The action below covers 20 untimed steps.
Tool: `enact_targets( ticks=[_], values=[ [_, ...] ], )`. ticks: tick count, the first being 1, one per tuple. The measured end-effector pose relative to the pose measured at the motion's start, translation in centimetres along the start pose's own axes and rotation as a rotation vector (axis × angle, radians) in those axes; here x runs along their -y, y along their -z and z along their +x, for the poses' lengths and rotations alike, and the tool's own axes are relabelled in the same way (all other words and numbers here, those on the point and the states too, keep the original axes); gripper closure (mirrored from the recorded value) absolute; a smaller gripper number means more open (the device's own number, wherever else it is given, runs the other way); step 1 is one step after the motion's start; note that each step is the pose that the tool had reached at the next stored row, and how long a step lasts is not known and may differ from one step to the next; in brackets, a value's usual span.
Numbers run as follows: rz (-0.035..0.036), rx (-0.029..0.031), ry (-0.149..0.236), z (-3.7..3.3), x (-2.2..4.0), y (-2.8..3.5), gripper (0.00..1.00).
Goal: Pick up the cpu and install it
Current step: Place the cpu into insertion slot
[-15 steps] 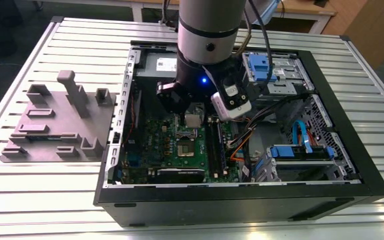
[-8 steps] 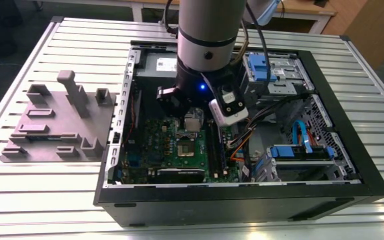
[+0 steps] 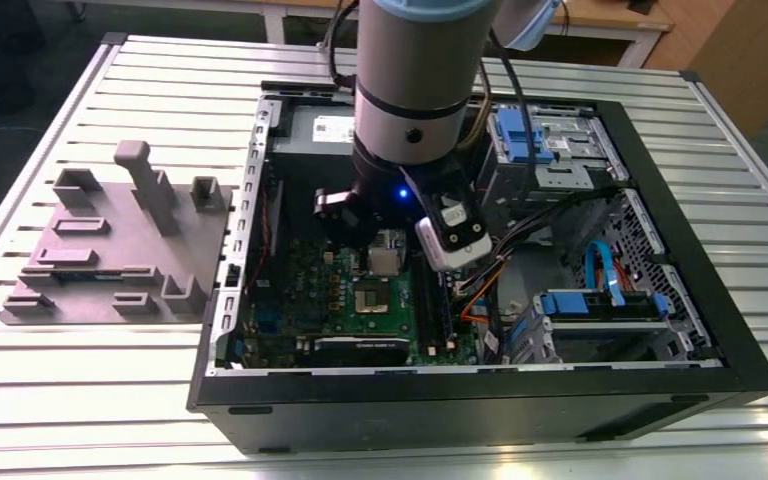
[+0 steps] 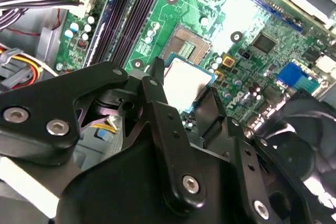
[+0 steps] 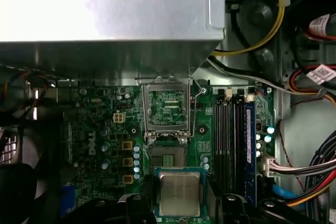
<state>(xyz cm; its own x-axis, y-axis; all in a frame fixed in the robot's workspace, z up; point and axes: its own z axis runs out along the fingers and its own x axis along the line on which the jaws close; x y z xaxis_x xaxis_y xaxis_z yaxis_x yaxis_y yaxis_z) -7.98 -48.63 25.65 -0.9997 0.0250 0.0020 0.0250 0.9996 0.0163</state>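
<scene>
Clamping the cpu point(image 5: 179, 192) by its edges, the tool point(image 4: 185, 81) hangs over the motherboard point(image 4: 184, 3). The first wrist view adds the open socket point(image 5: 168, 156) just beside the chip; the exterior view, the whole case point(image 3: 491, 395).

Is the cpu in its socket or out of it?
Out: the hand grips the cpu, and its socket lies bare beside it.

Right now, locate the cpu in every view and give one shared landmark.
Exterior view: hidden under the arm; cannot tell.
First wrist view: cpu in the hand, beside the socket.
Second wrist view: cpu in the hand, beside the socket.
Shared landmark: the socket.
</scene>
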Motion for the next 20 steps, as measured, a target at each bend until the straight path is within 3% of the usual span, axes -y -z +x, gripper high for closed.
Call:
enact_targets(
  ticks=[7, 20],
  values=[
    [0.0000, 0.0000, 0.000, -0.01, 0.56, -1.27, 0.53],
    [0.0001, -0.0008, 0.000, -0.02, 0.70, -3.63, 0.53]
  ],
)
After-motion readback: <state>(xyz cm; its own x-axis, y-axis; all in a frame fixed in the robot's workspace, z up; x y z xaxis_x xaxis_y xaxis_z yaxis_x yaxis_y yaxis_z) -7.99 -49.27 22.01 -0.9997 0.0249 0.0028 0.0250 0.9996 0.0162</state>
